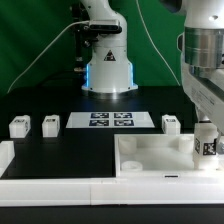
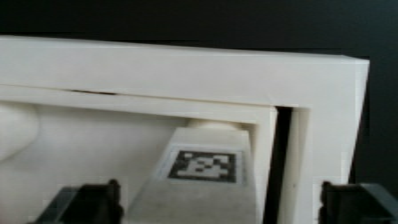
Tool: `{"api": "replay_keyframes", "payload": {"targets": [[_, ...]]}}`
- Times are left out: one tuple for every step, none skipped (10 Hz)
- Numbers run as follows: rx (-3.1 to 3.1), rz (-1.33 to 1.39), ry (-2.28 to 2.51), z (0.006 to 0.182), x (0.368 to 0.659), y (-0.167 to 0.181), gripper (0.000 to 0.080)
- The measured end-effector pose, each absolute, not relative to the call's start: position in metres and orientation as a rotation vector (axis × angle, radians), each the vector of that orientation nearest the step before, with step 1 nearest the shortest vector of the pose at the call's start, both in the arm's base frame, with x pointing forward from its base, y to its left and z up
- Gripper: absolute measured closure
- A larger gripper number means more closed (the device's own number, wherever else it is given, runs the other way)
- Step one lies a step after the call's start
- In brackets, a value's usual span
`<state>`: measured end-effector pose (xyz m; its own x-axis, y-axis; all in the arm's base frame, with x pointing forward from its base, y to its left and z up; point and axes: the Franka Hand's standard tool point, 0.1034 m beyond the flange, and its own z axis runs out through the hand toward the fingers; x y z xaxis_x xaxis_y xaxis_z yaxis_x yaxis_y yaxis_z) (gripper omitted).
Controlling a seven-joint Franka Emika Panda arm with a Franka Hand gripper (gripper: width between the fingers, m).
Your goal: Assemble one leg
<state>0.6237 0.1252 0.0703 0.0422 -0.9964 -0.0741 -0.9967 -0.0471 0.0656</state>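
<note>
A white leg (image 1: 208,142) with a black-and-white tag stands upright at the right corner of the large white slab (image 1: 150,158). My gripper (image 1: 206,128) hangs straight above it. In the wrist view the leg (image 2: 210,160) stands between my fingers (image 2: 86,204), with a gap showing on each side, so the gripper (image 2: 221,206) is open around it. The slab's raised rim (image 2: 178,70) runs behind the leg. I cannot tell how deep the leg sits in the corner socket. Three more legs lie on the black table: two at the exterior view's left (image 1: 19,126) (image 1: 50,124), one behind the slab (image 1: 171,122).
The marker board (image 1: 112,121) lies flat on the table in front of the arm's base (image 1: 108,75). A white raised edge (image 1: 40,185) runs along the front and left of the table. A green curtain hangs behind.
</note>
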Motion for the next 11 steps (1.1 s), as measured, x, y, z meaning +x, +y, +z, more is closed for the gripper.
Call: {"api": "replay_keyframes", "payload": {"targets": [[-2.347,0.154,2.074,0.0699,0.6235,0.1252,0.0204],[-2.471,0.156,1.915,0.0687,0.6229,0.1251,0.0162],[-2.538,0.156,1.821,0.0681,0.6226,0.1249,0.0153],[-2.650,0.154,1.642,0.0678,0.6224,0.1245,0.0153],[-2.752,0.151,1.450,0.0677,0.6226,0.1238,0.0151],[-2.819,0.148,1.304,0.0677,0.6225,0.1238,0.0151],[-2.847,0.147,1.236,0.0675,0.6224,0.1240,0.0151],[-2.918,0.143,1.042,0.0675,0.6226,0.1232,0.0151],[-2.971,0.138,0.860,0.0675,0.6227,0.1225,0.0151],[-3.008,0.134,0.698,0.0675,0.6228,0.1221,0.0151],[-3.028,0.131,0.592,0.0675,0.6227,0.1223,0.0151]]}}
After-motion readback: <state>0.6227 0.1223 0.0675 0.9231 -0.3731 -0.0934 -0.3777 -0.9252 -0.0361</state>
